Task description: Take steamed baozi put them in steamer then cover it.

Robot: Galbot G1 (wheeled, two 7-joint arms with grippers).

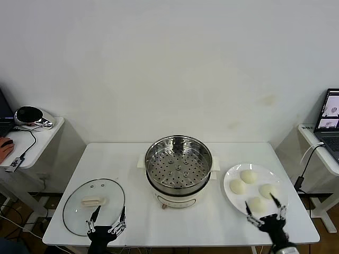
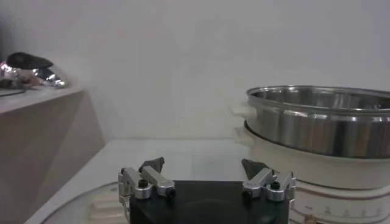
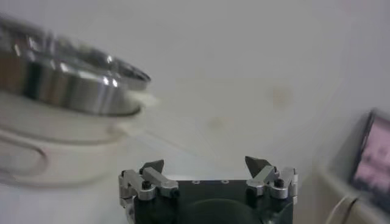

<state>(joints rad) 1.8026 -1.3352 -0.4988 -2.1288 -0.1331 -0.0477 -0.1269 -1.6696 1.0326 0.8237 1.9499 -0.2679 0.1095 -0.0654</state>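
The steamer (image 1: 178, 168), a shiny steel pot with a perforated tray on a white base, stands mid-table and holds nothing. It also shows in the left wrist view (image 2: 317, 122) and the right wrist view (image 3: 67, 79). Four cream-white baozi (image 1: 249, 177) lie on a white plate (image 1: 229, 188) to its right. The glass cover (image 1: 94, 205) with its cream handle lies flat at front left. My left gripper (image 1: 108, 217) is open over the cover's near edge. My right gripper (image 1: 263, 206) is open at the plate's near edge, beside the nearest baozi (image 1: 258, 203).
A side table (image 1: 32, 138) with a helmet-like object and cables stands at far left. A laptop (image 1: 329, 114) sits on a desk at far right. The white table's front edge (image 1: 180, 244) runs just behind both grippers.
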